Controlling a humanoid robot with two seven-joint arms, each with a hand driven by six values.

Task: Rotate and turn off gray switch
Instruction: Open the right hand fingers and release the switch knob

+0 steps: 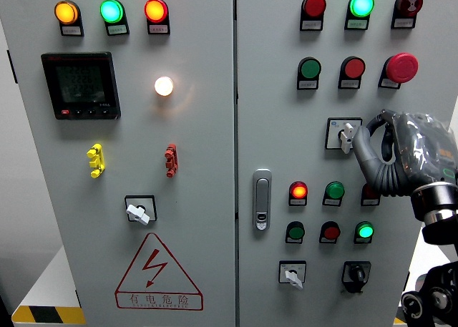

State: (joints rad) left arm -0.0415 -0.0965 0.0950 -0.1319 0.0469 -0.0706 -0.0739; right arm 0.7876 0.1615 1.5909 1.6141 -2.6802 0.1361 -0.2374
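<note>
we face a tall gray control cabinet (207,284) with two doors, the seam running down just right of the middle. the left door carries a dark digital meter (80,85), a row of three lit lamps along the top, a glowing white lamp (164,86), yellow and red clips, a rotary switch (139,211) and, below it, a red-edged warning triangle (157,273). the right door holds a silver door latch (262,199), rows of red and green lamps and buttons, a red mushroom stop button (401,67) and several more rotary switches.

our right hand (401,152) comes in from the right edge at mid height, sheathed in a clear cover, its dark fingers (368,155) curled toward the panel. the task's thing, the gray switch (345,136), sits in its square plate in the upper middle of the right door, just under the red and green buttons; its pale handle points roughly up and slightly tilted. the fingertips reach the right side of that handle and look to be touching it — we judge the hand is closing on the knob, though whether the pinch is firm we cannot tell from this angle. our left hand is out of view.

so the step in hand is the grasp itself, with the turn not yet made. the next move calls for a secure pinch on both sides of the small handle, then a wrist roll about the switch's own axis — not a sideways push, which could let the fingers slide off onto the plate.
</note>
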